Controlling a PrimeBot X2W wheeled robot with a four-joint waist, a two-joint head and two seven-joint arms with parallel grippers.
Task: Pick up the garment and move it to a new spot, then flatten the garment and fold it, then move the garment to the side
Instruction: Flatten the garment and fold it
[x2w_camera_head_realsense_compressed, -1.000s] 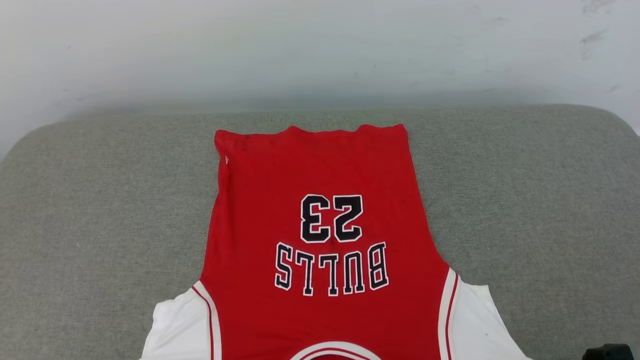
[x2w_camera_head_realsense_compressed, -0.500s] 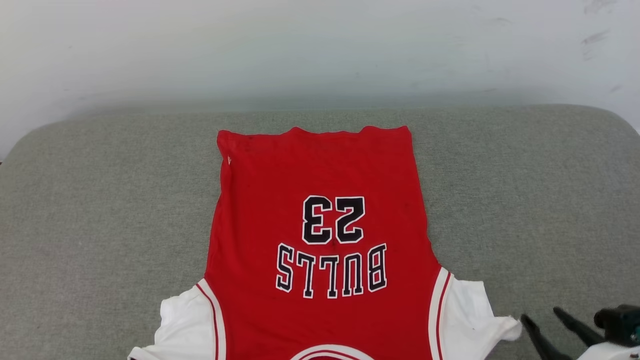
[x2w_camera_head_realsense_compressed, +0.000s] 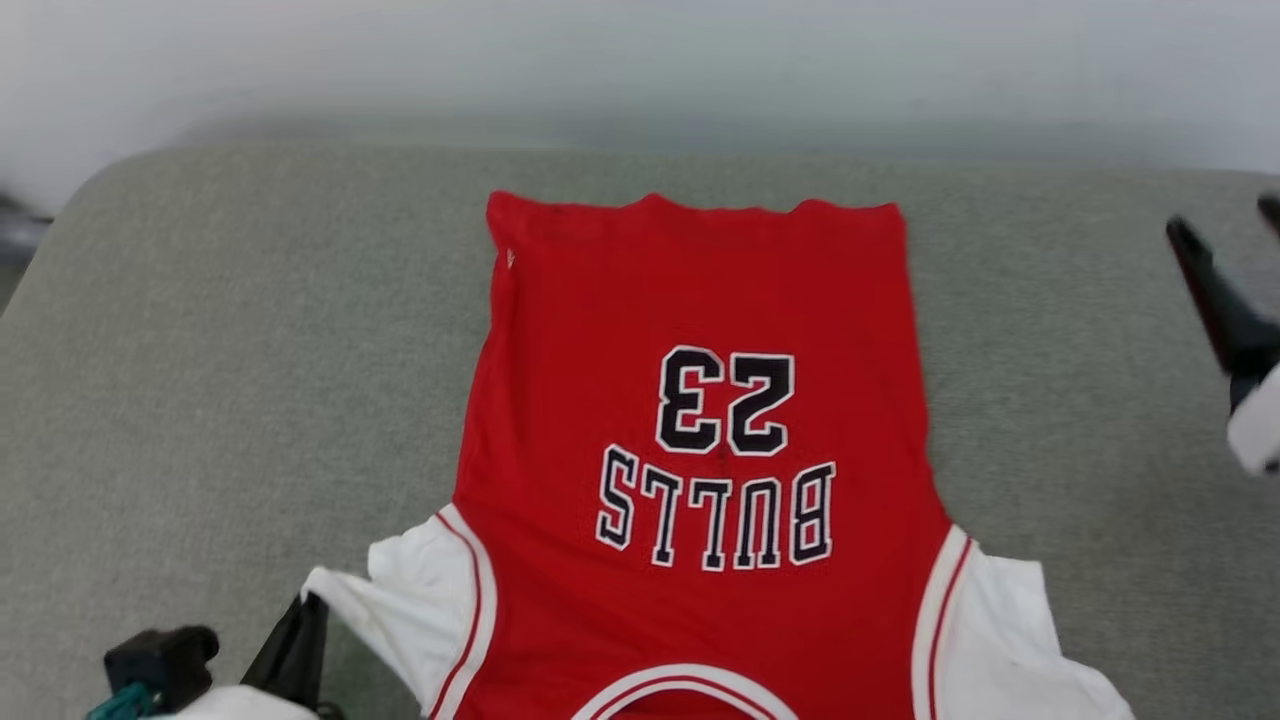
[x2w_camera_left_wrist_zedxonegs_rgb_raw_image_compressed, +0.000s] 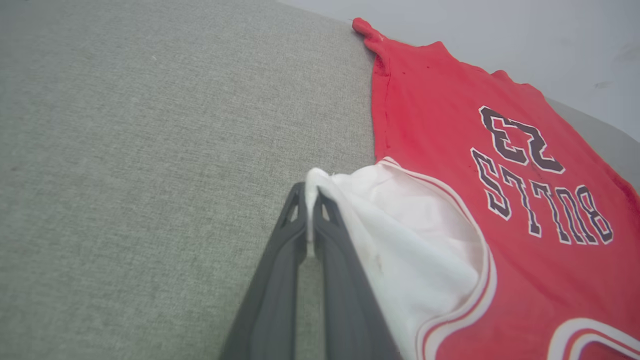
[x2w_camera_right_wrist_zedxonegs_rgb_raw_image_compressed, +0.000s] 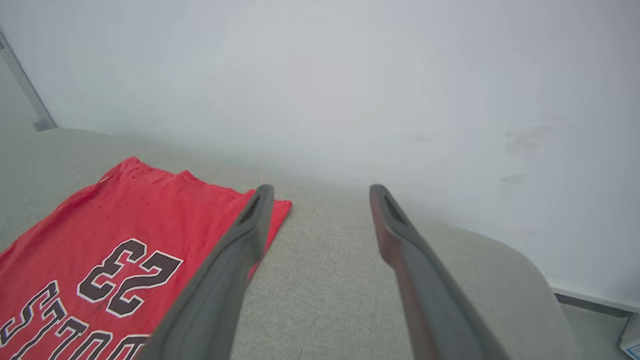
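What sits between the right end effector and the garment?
Only bare grey cushion separates the right end effector from the garment; the head view shows it.

Head view looks down at the garment (x2w_camera_head_realsense_compressed: 700, 300); wrist views skim it from either side

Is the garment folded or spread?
Spread, not folded: the garment lies open on the grey cushion, its number and lettering fully showing.

There's the left hand (x2w_camera_left_wrist_zedxonegs_rgb_raw_image_compressed: 308, 189): two long, dark grey fingers (x2w_camera_left_wrist_zedxonegs_rgb_raw_image_compressed: 277, 285), tapering, with small triangular cut-outs near the tips. Behind it sit a pale wrist shell (x2w_camera_head_realsense_compressed: 235, 703), a black block (x2w_camera_head_realsense_compressed: 160, 655) and a teal cable (x2w_camera_head_realsense_compressed: 118, 703). On to the right hand (x2w_camera_right_wrist_zedxonegs_rgb_raw_image_compressed: 321, 190): same slim dark fingers, with a white casing (x2w_camera_head_realsense_compressed: 1258, 432) at the wrist.
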